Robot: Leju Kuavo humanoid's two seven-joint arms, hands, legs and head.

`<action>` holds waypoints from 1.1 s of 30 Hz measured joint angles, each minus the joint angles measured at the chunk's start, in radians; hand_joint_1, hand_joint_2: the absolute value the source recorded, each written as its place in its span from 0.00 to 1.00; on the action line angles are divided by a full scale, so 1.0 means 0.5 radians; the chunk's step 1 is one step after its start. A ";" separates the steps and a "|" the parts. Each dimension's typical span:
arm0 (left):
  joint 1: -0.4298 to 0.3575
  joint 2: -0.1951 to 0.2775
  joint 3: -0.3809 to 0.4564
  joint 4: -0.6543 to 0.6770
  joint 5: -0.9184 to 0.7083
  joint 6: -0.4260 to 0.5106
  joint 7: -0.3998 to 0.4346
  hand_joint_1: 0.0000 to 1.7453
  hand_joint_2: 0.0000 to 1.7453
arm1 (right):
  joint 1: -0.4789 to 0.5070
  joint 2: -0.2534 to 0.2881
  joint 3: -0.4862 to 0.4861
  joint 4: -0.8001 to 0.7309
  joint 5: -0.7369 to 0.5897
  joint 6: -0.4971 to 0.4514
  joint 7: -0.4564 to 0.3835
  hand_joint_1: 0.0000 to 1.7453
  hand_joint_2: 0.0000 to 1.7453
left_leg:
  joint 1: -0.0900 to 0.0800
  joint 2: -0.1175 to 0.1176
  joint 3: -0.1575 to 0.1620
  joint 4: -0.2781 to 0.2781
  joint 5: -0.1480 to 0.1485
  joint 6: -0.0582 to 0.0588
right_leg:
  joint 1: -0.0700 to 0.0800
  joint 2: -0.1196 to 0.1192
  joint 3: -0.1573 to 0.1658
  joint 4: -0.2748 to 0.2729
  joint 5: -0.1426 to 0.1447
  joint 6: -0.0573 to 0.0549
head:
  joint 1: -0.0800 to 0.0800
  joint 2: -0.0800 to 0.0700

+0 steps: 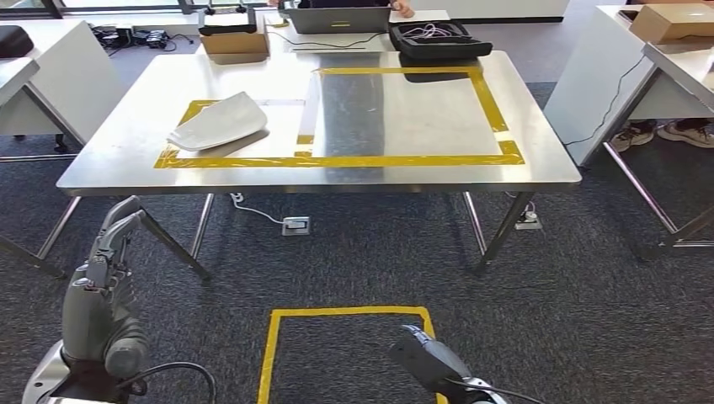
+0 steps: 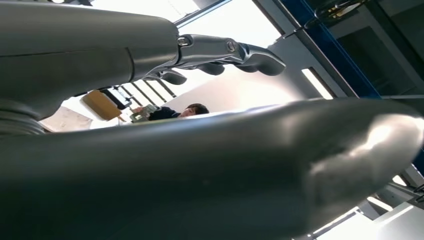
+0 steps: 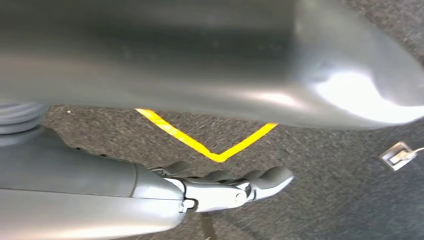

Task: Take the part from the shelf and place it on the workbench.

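The part [image 1: 221, 122], a white curved shell, lies on the steel workbench [image 1: 404, 118] inside the left yellow-taped rectangle. My left hand [image 1: 118, 225] is low at the left, below the bench's front edge, its fingers [image 2: 225, 52] stretched out with nothing in them. Over the carpet at the bottom centre, my right hand [image 1: 419, 347] hangs with fingers [image 3: 225, 186] extended and apart, also holding nothing. Both hands are well clear of the part.
A cardboard box [image 1: 236, 44], a grey laptop [image 1: 341, 17] and a black case [image 1: 438, 38] stand at the bench's far edge, with a person behind. Other tables flank left [image 1: 50, 67] and right [image 1: 674, 59]. A yellow floor square [image 1: 349, 316] and a power strip [image 1: 296, 225] lie below.
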 joint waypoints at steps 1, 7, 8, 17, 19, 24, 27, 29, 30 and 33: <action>0.004 0.000 0.000 0.001 0.000 0.001 0.000 0.00 0.00 | 0.001 0.000 -0.001 0.002 0.001 0.001 0.000 0.00 0.00 | 0.001 0.000 -0.047 0.129 -0.066 -0.005 | 0.001 -0.001 -0.018 0.004 0.009 -0.002 | 0.000 0.000; 0.013 0.000 0.000 0.006 0.002 0.004 -0.001 0.00 0.00 | 0.001 0.000 -0.007 0.005 0.012 0.003 0.000 0.00 0.00 | -0.006 0.000 0.248 -0.256 0.069 0.028 | 0.008 -0.002 -0.089 0.040 0.048 0.026 | 0.000 0.000; 0.013 0.000 0.000 0.006 0.003 0.005 -0.002 0.00 0.00 | 0.000 0.000 -0.008 0.005 0.012 0.003 0.000 0.00 0.00 | -0.010 0.000 0.279 -0.320 0.082 0.041 | 0.010 -0.002 -0.093 0.043 0.054 0.037 | 0.001 0.000; 0.016 -0.006 0.000 0.014 0.017 0.016 -0.007 0.00 0.00 | -0.001 0.000 -0.016 0.011 0.035 0.012 -0.001 0.00 0.00 | -0.004 0.006 0.183 -0.350 0.182 0.127 | -0.010 0.006 -0.311 0.565 -0.252 0.132 | 0.003 -0.001; 0.016 -0.006 0.000 0.019 0.018 0.017 -0.007 0.00 0.00 | 0.000 0.000 -0.023 0.018 0.041 0.014 -0.002 0.00 0.00 | -0.003 0.005 0.155 -0.342 0.198 0.121 | -0.013 0.006 -0.255 0.530 -0.222 0.135 | 0.003 0.000; 0.010 -0.007 0.000 0.020 0.019 0.019 -0.012 0.00 0.00 | -0.006 0.000 -0.042 0.023 0.055 0.016 -0.003 0.00 0.00 | -0.007 0.005 0.129 -0.328 0.228 0.075 | -0.001 0.010 0.041 0.029 -0.077 0.083 | 0.002 -0.001; 0.008 -0.007 0.000 0.018 0.038 0.017 -0.023 0.00 0.00 | -0.005 0.000 -0.045 0.023 0.061 0.016 -0.003 0.00 0.00 | -0.007 0.005 0.126 -0.348 0.231 0.074 | 0.005 0.010 0.030 0.017 -0.051 0.059 | 0.000 -0.001; 0.007 -0.006 0.000 0.017 0.060 0.014 -0.031 0.00 0.00 | -0.005 0.000 -0.047 0.023 0.067 0.016 -0.002 0.00 0.00 | -0.009 0.005 0.122 -0.355 0.233 0.111 | 0.006 0.010 0.025 0.011 -0.038 0.055 | -0.001 0.000; 0.007 -0.006 0.000 0.017 0.067 0.012 -0.032 0.00 0.00 | -0.004 0.001 -0.047 0.023 0.069 0.016 -0.002 0.00 0.00 | -0.009 0.004 0.122 -0.358 0.243 0.119 | 0.008 0.010 0.022 0.013 -0.036 0.048 | -0.001 0.000; 0.007 -0.006 0.000 0.017 0.072 0.010 -0.036 0.00 0.00 | -0.003 0.002 -0.049 0.023 0.073 0.016 -0.001 0.00 0.00 | -0.005 0.004 0.121 -0.370 0.269 0.085 | 0.013 0.010 0.011 0.020 -0.030 0.036 | -0.001 0.000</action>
